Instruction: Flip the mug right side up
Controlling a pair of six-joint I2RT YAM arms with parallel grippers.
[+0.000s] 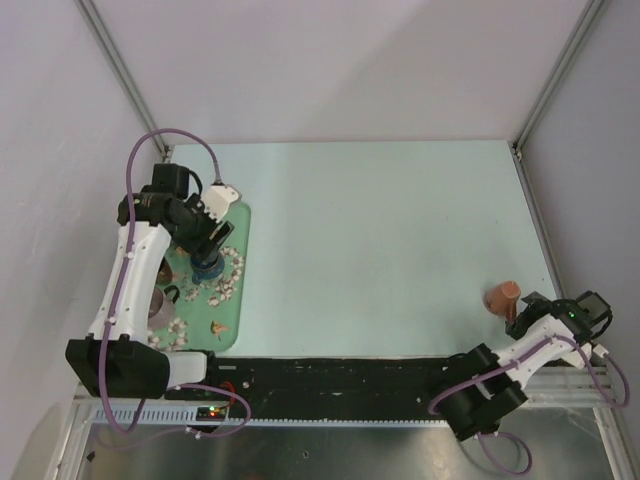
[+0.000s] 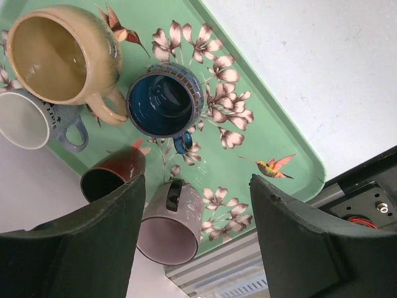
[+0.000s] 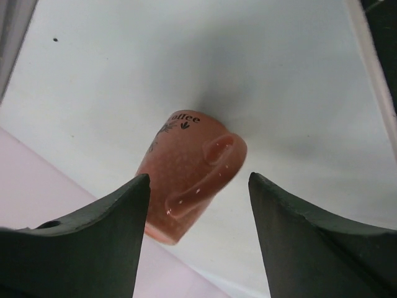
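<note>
The tan mug [image 2: 56,56] sits on the green floral tray [image 2: 291,167] with its mouth facing up at the camera, tan inside showing, handle toward the dark blue mug [image 2: 164,99]. My left gripper [image 2: 197,180] hovers open and empty above the tray [image 1: 240,300], away from the tan mug; in the top view it [image 1: 210,245] is over the blue mug. My right gripper [image 3: 198,176] is open, with a salmon "Coffee" mug [image 3: 186,174] just beyond its tips on the table, not touched. That mug also shows in the top view [image 1: 503,297].
On the tray are also a small grey-blue mug [image 2: 31,121], a red-brown mug [image 2: 111,177] and a mauve mug [image 2: 170,223]. A black strip runs along the near table edge [image 1: 340,375]. Frame posts stand at the back corners.
</note>
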